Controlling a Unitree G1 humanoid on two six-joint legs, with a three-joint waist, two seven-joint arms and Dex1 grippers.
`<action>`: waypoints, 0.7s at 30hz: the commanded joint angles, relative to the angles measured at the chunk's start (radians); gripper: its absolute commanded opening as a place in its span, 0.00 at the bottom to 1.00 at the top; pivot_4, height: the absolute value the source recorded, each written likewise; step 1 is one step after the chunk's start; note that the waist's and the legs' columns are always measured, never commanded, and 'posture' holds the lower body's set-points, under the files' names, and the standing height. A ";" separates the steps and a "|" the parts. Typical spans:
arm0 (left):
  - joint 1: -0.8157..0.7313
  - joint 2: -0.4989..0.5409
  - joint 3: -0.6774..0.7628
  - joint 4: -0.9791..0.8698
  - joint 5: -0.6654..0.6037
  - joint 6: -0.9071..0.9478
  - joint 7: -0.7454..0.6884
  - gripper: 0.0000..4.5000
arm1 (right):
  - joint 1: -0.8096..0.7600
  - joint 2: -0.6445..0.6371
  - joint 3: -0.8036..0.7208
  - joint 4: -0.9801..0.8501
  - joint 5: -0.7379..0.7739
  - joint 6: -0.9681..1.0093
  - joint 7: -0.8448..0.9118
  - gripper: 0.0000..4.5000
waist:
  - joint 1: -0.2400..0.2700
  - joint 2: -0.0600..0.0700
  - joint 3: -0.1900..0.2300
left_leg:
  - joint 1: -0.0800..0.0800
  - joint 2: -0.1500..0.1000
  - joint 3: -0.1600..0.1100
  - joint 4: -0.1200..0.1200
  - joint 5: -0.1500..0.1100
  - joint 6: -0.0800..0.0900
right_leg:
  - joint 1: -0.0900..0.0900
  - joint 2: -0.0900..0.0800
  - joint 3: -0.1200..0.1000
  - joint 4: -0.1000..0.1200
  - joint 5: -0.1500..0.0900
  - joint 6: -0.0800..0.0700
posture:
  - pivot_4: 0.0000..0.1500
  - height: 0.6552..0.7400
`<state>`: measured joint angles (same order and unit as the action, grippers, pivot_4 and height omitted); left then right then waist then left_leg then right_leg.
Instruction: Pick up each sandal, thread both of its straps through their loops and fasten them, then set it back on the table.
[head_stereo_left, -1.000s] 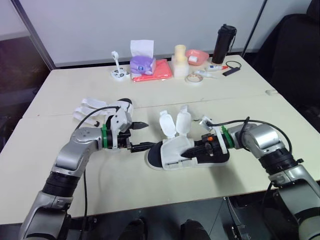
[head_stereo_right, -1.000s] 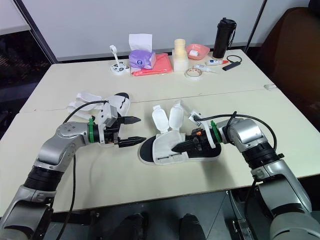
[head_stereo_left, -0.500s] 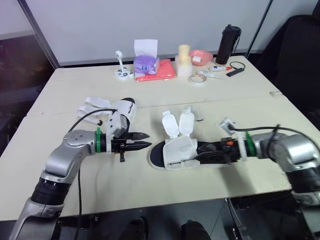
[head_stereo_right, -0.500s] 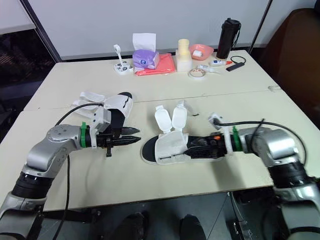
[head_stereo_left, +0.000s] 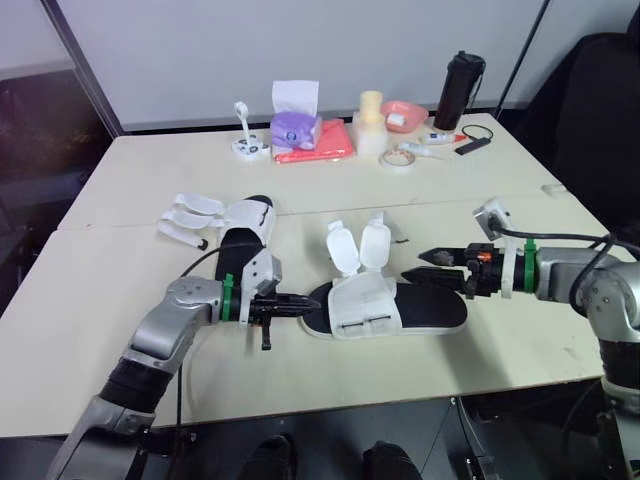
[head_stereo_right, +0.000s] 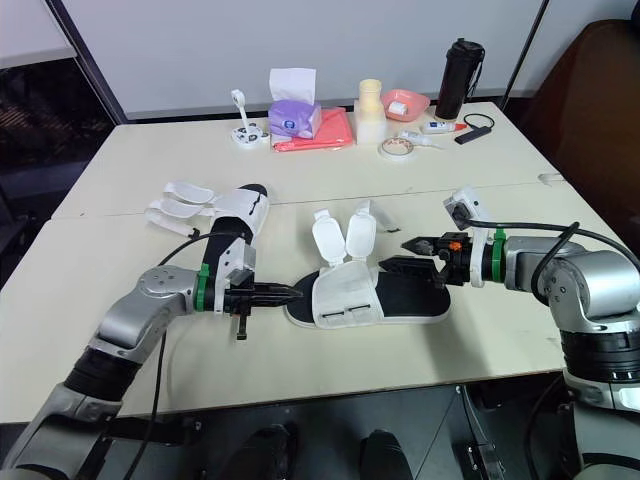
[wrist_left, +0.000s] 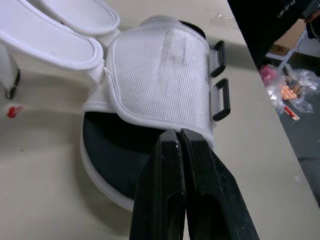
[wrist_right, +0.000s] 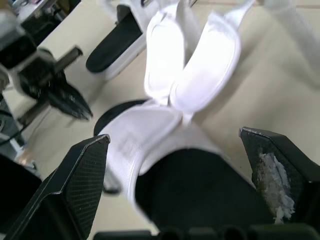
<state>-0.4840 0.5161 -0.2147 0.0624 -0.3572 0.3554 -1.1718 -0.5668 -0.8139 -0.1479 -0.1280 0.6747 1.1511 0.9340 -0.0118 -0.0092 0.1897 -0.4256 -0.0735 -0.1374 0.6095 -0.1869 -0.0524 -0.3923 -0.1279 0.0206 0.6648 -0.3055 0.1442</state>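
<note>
A sandal with a black sole and a white upper lies at the table's front middle. Its two white straps are flipped open toward the back, and its two black loops are empty. My left gripper is shut, its tips just above the sandal's toe end. My right gripper hovers open just above the heel end, holding nothing. A second sandal lies at the back left with its straps spread open.
Along the far edge stand a tissue box on a red cloth, a cream cup, a pink bowl, a tape roll and a black bottle. A small white stand sits to their left.
My left gripper has shut and moved right and down to the sandal's toe. My right gripper has drawn back out of the sandal toward the heel, lifted and opened wide.
</note>
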 joint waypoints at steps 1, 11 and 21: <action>-0.030 -0.035 -0.030 0.070 0.043 -0.066 -0.013 0.02 | -0.045 0.008 -0.017 0.000 0.016 -0.013 -0.020 1.00 | -0.001 0.000 0.000 | 0.000 0.000 0.000 0.001 0.000 0.000 | 0.000 0.000 0.000 0.000 0.000 0.000 | 1.00 1.00; -0.064 -0.134 -0.049 0.162 0.090 -0.094 0.018 0.02 | -0.083 0.032 -0.011 -0.006 0.036 -0.007 -0.056 1.00 | -0.002 0.000 0.000 | 0.000 0.000 0.000 0.001 0.000 0.001 | 0.000 0.000 0.000 0.000 0.001 0.001 | 1.00 1.00; -0.047 -0.149 -0.085 0.241 0.165 -0.116 0.027 0.02 | -0.134 0.085 0.065 0.080 -0.006 -0.048 -0.070 1.00 | -0.001 0.000 0.000 | 0.000 -0.001 -0.001 0.003 0.000 0.001 | 0.002 0.000 0.000 0.000 0.001 0.001 | 1.00 1.00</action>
<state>-0.5438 0.3662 -0.2662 0.2735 -0.2357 0.2334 -1.1563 -0.6606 -0.7346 -0.0804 -0.0674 0.6737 1.1236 0.8679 -0.0126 -0.0090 0.1893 -0.4253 -0.0744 -0.1381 0.6125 -0.1873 -0.0517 -0.3904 -0.1282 0.0201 0.6649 -0.3043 0.1454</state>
